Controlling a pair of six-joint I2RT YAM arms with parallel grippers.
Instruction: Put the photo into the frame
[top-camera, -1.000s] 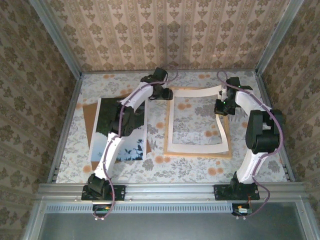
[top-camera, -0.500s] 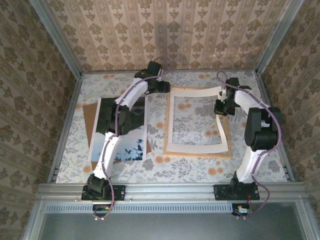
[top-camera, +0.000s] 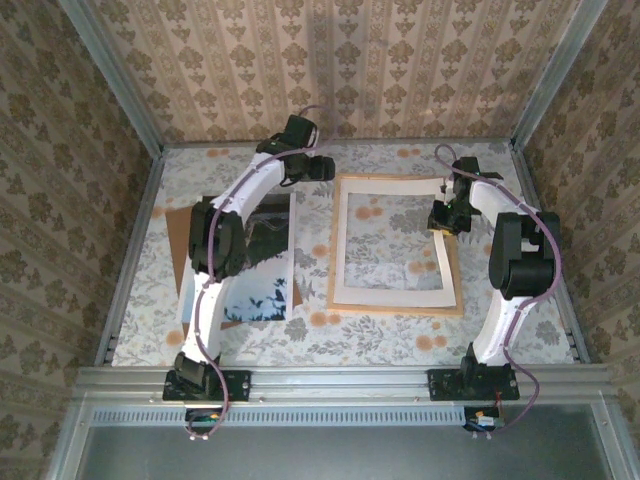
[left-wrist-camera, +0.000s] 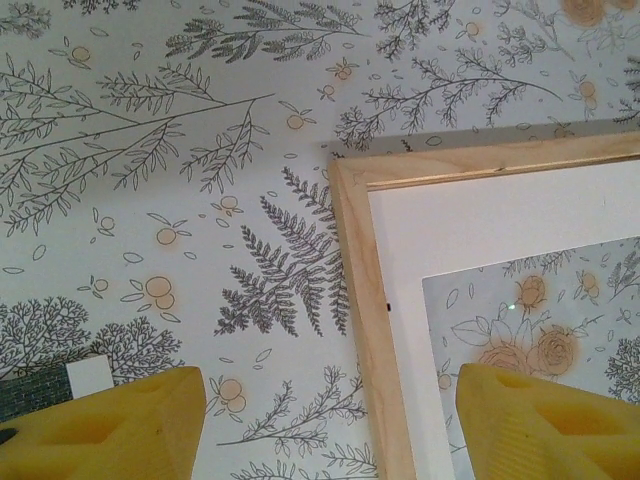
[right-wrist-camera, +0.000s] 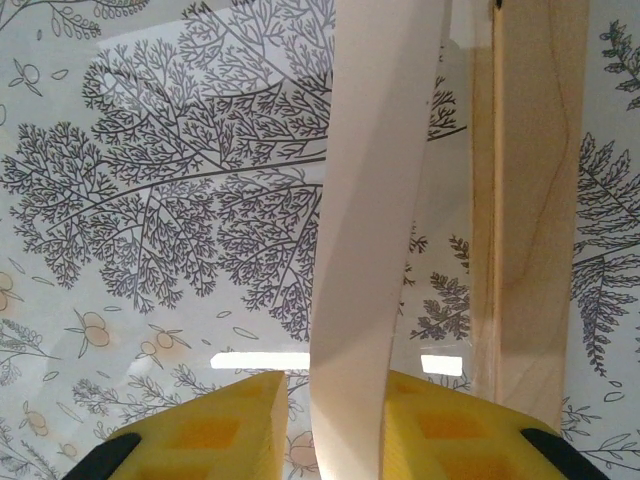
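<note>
A table (top-camera: 330, 340) covered in floral-print cloth filled the middle of the overhead view. The frame (top-camera: 395, 311), thin pale wood, lay flat right of centre, with a white mat (top-camera: 390, 185) sitting loosely inside it and the cloth showing through its opening. The photo (top-camera: 262, 290) lay flat at left of centre, well apart from the frame, partly under the left arm and resting on a brown backing board (top-camera: 178, 225). The mat's right-hand strip was lifted off the frame.

The left gripper (top-camera: 325, 170) hovered by the frame's upper left corner. In its wrist view the yellow fingers (left-wrist-camera: 130, 420) stood wide apart, released, holding nothing, with the frame corner (left-wrist-camera: 360, 300) below and a corner of the photo (left-wrist-camera: 60, 385) at lower left.

The right gripper (top-camera: 440, 218) was at the frame's right side. In its wrist view the fingers (right-wrist-camera: 230, 430) straddled the raised mat strip (right-wrist-camera: 370, 200) beside the wooden rail (right-wrist-camera: 525, 200). They were opening, letting go of it.
</note>
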